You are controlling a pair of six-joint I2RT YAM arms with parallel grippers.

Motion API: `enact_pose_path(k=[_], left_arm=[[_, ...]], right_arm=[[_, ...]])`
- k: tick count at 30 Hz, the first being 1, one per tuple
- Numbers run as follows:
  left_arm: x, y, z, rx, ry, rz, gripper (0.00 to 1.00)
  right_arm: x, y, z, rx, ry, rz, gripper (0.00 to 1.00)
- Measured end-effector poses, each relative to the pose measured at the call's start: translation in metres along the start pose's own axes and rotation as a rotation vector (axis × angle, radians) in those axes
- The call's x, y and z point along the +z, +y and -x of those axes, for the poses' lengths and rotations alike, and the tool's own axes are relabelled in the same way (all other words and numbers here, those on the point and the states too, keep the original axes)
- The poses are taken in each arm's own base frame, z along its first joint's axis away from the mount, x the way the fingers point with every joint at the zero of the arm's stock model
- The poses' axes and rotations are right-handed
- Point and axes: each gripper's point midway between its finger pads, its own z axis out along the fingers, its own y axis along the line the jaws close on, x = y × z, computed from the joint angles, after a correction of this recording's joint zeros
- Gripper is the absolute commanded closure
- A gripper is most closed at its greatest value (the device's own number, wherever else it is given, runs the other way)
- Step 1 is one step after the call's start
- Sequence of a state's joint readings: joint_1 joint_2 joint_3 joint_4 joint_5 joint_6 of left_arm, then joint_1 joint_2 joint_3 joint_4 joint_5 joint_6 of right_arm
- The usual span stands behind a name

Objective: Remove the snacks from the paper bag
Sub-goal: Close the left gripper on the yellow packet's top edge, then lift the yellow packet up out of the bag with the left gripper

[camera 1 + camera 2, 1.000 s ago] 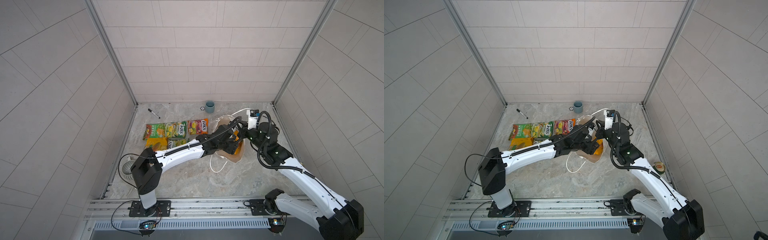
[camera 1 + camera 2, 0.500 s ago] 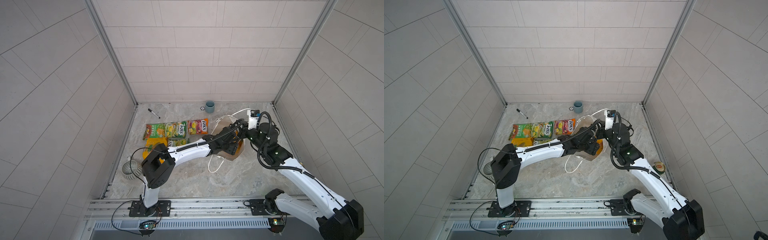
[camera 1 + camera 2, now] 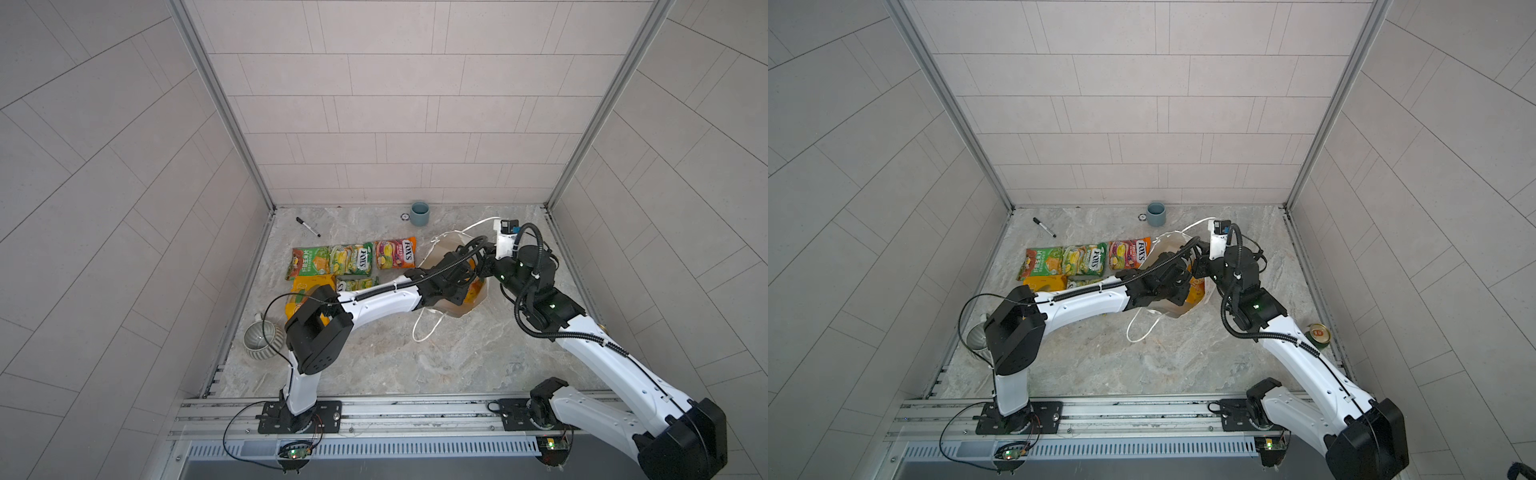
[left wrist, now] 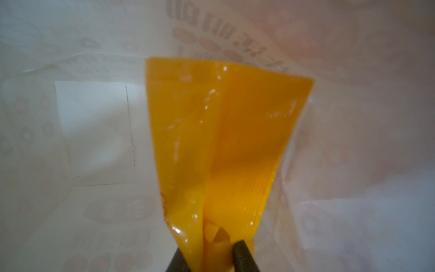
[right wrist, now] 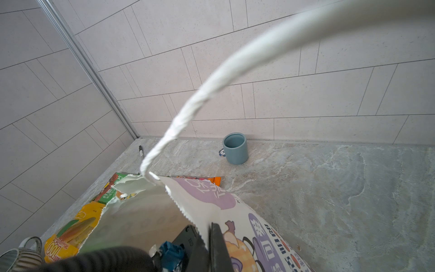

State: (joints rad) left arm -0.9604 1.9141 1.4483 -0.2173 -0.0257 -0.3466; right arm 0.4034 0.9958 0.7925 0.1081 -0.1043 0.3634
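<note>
1. The paper bag (image 3: 441,254) stands on the marble table (image 3: 457,365), right of centre in both top views, with its mouth open upward. Its outside bears purple shapes with Chinese characters and a cartoon figure (image 5: 237,240).
2. Inside the bag is a plain glossy orange packet (image 4: 223,141). No writing can be read on the side that shows.
3. The left gripper (image 4: 209,256) is deep in the bag, its fingers pinched on that packet's near edge. The left arm stretches low across the table from its base.
4. The right gripper (image 5: 203,235) is pressed together on the bag's serrated rim, one finger inside and one outside. Its arm bends down over the bag from the right. A white cord handle (image 5: 235,66) arcs up past it.
5. Five snacks lie flat just left of the bag:
   - a red packet (image 3: 395,253) reading FOX'S
   - a yellow-green packet (image 3: 351,259) reading FOX'S
   - a green packet (image 3: 306,268) with Chinese characters
   - an orange-yellow packet (image 5: 55,249) showing "100"
   - a half-hidden packet (image 3: 357,284) under the left arm
6. By the back wall stand a grey-blue cup (image 3: 419,213) and a black marker pen (image 3: 308,226).
</note>
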Motion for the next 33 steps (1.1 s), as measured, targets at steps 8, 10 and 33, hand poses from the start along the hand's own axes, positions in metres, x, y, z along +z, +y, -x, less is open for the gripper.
enact_pose_path(k=[8,10,33], left_arm=[[-0.003,0.003,0.002,0.009,-0.01,0.017,0.94],[-0.006,0.004,0.003,0.013,-0.013,0.021,0.97],[-0.052,-0.012,0.022,0.041,-0.039,-0.094,1.0]], right_arm=[[0.001,0.0,-0.001,-0.001,0.001,0.0,1.0],[0.002,0.0,-0.001,-0.001,0.002,0.001,1.0],[0.007,-0.013,0.001,-0.002,-0.004,-0.078,1.0]])
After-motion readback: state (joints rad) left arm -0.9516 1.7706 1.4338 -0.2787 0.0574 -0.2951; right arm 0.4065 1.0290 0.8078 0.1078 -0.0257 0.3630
